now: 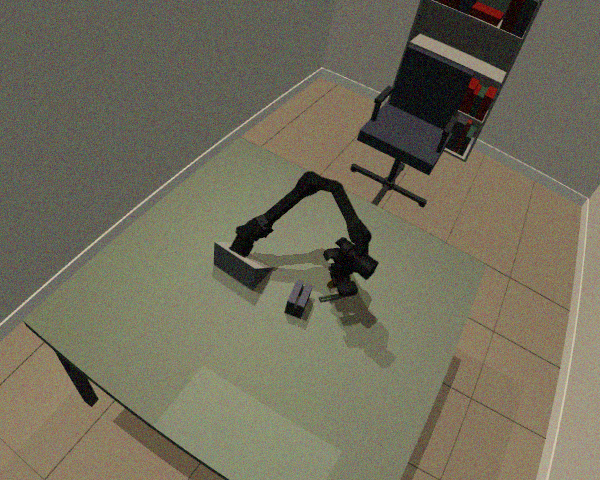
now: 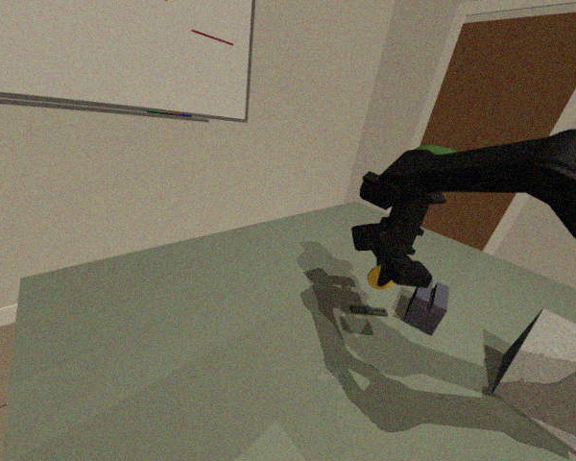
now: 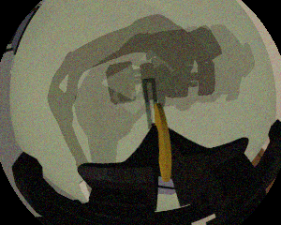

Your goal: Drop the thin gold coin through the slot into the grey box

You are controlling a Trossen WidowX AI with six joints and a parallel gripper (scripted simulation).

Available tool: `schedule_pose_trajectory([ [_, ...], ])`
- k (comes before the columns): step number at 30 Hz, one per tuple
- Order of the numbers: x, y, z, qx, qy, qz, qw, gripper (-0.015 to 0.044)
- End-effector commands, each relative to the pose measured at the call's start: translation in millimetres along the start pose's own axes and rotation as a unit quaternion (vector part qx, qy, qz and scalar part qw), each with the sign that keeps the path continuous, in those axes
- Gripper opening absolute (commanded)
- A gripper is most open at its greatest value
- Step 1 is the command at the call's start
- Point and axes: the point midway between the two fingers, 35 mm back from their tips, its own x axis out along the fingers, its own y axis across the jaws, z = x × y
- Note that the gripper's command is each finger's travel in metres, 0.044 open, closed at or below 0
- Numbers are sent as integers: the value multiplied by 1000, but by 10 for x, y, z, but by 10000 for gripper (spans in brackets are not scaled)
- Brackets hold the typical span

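In the exterior view, the shallow dark-green holder (image 2: 368, 310) is lying bare on the pale green table (image 2: 154, 317), and above it the black parallel-jaw gripper (image 2: 391, 278) is clamping the thin gold coin (image 2: 376, 278) clear of it. Just to the right, the closed grey slotted box (image 2: 427, 306) is waiting. Keeping the coin vertical, edge-on and in line with the slot should be what matters most in the carry.
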Motion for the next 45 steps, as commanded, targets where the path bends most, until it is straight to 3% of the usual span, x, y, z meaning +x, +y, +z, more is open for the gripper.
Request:
schedule_pose_trajectory([
  [1, -142, -7, 5, -4, 0, -5, 1000, 0],
  [10, -260, 10, -3, -15, -1, -4, 1000, 0],
  [23, -265, 27, -23, -229, 0, -4, 973, 0],
  [36, -270, 44, -42, -436, 1, -4, 900, 0],
  [45, -271, 45, -49, -458, 1, -4, 889, 0],
])
